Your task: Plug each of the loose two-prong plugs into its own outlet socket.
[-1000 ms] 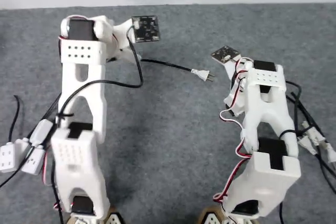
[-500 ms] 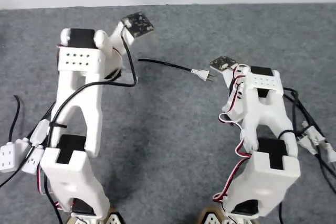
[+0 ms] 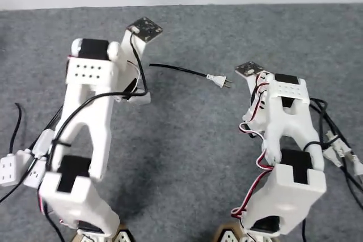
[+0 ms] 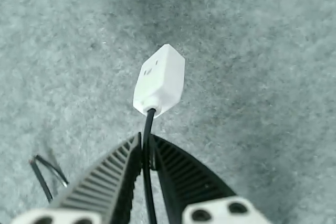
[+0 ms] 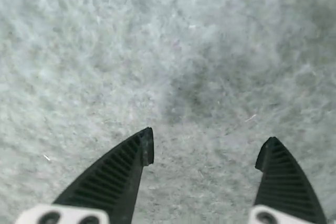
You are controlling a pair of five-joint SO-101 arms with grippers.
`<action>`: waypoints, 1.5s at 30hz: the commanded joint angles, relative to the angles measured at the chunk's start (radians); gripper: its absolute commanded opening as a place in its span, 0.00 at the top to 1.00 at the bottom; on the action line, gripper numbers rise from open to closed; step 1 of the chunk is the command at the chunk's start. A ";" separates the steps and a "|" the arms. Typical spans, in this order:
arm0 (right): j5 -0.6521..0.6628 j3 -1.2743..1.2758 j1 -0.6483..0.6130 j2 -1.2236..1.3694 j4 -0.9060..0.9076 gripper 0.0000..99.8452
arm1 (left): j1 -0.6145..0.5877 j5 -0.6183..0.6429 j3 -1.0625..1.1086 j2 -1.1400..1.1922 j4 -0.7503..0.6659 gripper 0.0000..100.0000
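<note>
The two-prong plug (image 3: 219,81) is lying on the grey worktop (image 3: 187,157) between the two arms, with its prongs pointing toward the right arm (image 3: 289,117). It is resting where it was a second ago. Its black cord (image 3: 176,71) is trailing back toward the left arm (image 3: 91,111).

Since then the left arm's wrist has been turning and drawing back. The right arm is now sitting slightly nearer its own base.

You are getting open worktop on every side of the plug. White outlet blocks (image 3: 9,169) are lying at the left edge, and loose white connectors (image 3: 343,154) are lying at the right edge behind the right arm.

The left tool (image 4: 145,142) is pressing together on the black cord, just behind a white socket block (image 4: 159,80) at the cord's end. That block is hanging clear of the worktop. The right tool (image 5: 210,145) is spreading wide, with bare worktop showing between its fingers.
</note>
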 commanded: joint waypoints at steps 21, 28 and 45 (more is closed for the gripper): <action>-0.183 0.146 -0.099 -0.010 -0.196 0.70 | 0.109 0.124 0.579 -0.416 -0.117 0.99; -0.183 0.147 -0.099 -0.010 -0.196 0.70 | 0.253 0.227 0.616 -0.646 -0.063 0.99; -0.181 0.147 -0.099 -0.008 -0.194 0.70 | 0.152 0.256 0.978 -0.663 -0.417 0.99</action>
